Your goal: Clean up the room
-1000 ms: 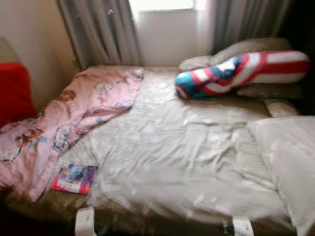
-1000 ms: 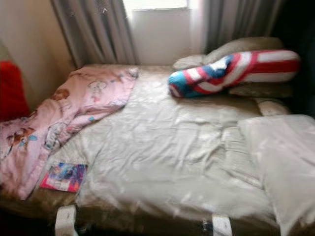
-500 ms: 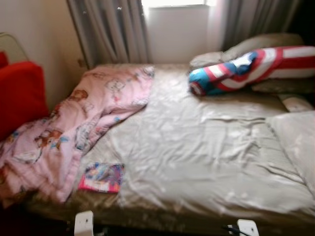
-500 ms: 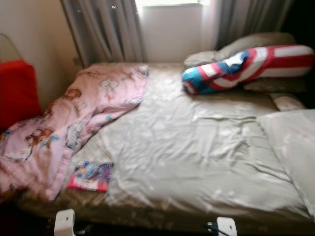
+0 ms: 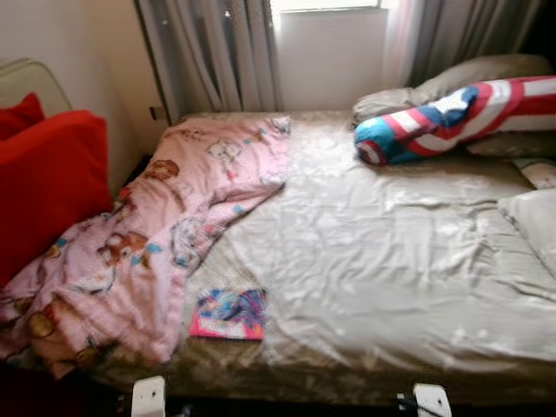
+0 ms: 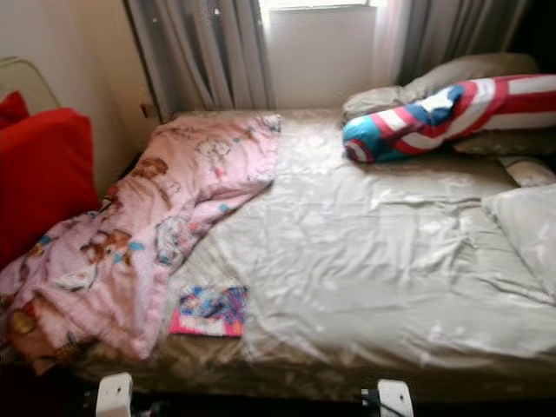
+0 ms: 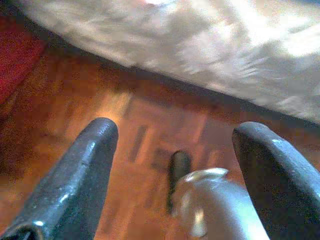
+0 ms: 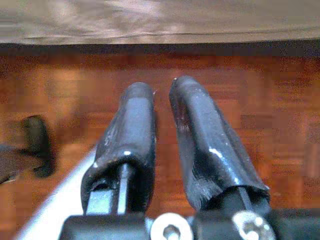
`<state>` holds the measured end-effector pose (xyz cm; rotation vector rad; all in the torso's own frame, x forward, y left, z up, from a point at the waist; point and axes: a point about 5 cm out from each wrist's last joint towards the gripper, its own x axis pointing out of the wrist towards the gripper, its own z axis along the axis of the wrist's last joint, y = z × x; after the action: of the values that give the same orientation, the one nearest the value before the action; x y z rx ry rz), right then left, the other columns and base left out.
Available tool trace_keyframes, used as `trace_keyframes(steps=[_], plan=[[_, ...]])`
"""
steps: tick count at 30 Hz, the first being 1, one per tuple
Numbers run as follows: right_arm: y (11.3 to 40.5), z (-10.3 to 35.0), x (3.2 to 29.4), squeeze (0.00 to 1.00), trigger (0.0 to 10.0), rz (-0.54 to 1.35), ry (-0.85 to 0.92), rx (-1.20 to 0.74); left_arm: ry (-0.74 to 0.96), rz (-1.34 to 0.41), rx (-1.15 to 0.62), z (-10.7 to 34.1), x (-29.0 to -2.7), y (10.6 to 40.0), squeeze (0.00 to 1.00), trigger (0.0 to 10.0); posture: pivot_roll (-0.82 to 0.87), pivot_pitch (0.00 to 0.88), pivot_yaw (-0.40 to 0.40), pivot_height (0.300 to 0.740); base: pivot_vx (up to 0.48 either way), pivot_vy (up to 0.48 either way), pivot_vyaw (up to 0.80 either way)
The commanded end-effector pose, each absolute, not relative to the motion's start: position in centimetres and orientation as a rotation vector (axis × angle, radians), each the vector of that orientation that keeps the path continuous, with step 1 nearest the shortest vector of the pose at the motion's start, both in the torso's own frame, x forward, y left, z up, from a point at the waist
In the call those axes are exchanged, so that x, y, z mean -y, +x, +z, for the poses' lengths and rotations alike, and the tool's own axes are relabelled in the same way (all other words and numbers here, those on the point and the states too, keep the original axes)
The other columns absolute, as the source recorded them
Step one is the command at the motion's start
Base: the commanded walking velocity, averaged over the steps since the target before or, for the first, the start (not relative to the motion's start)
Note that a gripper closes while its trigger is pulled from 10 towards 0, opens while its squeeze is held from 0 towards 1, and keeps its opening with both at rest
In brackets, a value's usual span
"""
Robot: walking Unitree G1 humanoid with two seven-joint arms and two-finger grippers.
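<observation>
Down by the wooden floor (image 8: 260, 100), both arms are moving short of the bed (image 5: 287, 369). The left gripper (image 7: 175, 145) has its black fingers spread wide with nothing between them; the right gripper (image 8: 161, 125) has its fingers drawn almost together, also holding nothing.

Nearest on the bed, close to its front edge, lies a small colourful book (image 5: 228, 314), flat on the grey sheet (image 5: 391, 261) and just beside the hem of a pink printed blanket (image 5: 165, 226). That blanket is rumpled along the robot's left side of the mattress, its lower end bunched at the front corner. A red cushion (image 5: 48, 191) stands against the wall to its left. On the right edge sits a pale pillow (image 5: 534, 221).

Farther back, a bolster striped in red, white and blue (image 5: 452, 117) leans across grey pillows (image 5: 460, 78) near the head. Grey curtains (image 5: 217, 52) frame a bright window (image 5: 330, 4) behind.

Judging by the clutter, tidying has not begun. The book looks like the nearest pick, but it is thin and flat on soft bedding; fingers pressing down could sink into the sheet and pinch fabric instead, or nudge the book under the blanket hem. Tugging the blanket first might drag the book off the front edge.
</observation>
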<state>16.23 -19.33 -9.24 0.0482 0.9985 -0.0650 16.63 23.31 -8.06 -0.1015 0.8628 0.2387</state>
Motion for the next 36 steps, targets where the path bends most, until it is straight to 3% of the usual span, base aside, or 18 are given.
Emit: trace_keyframes(steps=[1,2,3,4,5,17,18,36], plan=[[16.10,-9.20,19.97,0.00,10.0,-0.076,0.033,-1.003,-0.097,0.220,-0.873,-8.13,-22.86,16.78,0.00,10.0,-0.08,0.000,0.022,0.740,0.000,0.480,0.00],[16.06,-9.22,19.94,0.00,10.0,-0.076,0.039,-1.004,-0.098,0.220,-0.873,-8.14,-22.84,16.77,0.00,10.0,-0.08,0.000,0.022,0.740,0.000,0.480,0.00],[16.04,-9.23,19.95,0.82,10.0,-0.074,0.036,-1.004,-0.098,0.220,-0.873,-8.15,-22.83,16.76,0.00,10.0,-0.08,0.000,0.022,0.740,0.000,0.480,0.00],[16.04,-9.23,19.95,0.82,10.0,-0.074,0.036,-1.004,-0.098,0.220,-0.873,-8.15,-22.83,16.76,0.00,10.0,-0.08,0.000,0.022,0.740,0.000,0.480,0.00],[16.00,-9.24,20.00,1.00,10.0,-0.074,0.033,-1.005,-0.098,0.219,-0.873,-8.15,-22.82,16.77,0.00,10.0,-0.08,0.000,0.022,0.740,0.000,0.480,0.00],[15.82,-9.24,20.42,0.98,10.0,-0.082,0.018,-1.009,-0.098,0.219,-0.871,-8.15,-22.77,16.79,0.00,10.0,-0.08,0.000,0.022,0.740,0.000,0.480,0.00],[15.83,-9.24,20.43,0.00,10.0,-0.081,0.015,-1.010,-0.098,0.220,-0.870,-8.14,-22.77,16.80,0.00,10.0,-0.08,0.000,0.021,0.740,0.000,0.289,0.00],[15.62,-9.29,20.57,0.00,10.0,-0.088,0.026,-1.011,-0.099,0.224,-0.860,-7.94,-23.29,16.94,0.00,10.0,-0.06,0.000,0.013,0.740,0.000,0.016,0.00]])
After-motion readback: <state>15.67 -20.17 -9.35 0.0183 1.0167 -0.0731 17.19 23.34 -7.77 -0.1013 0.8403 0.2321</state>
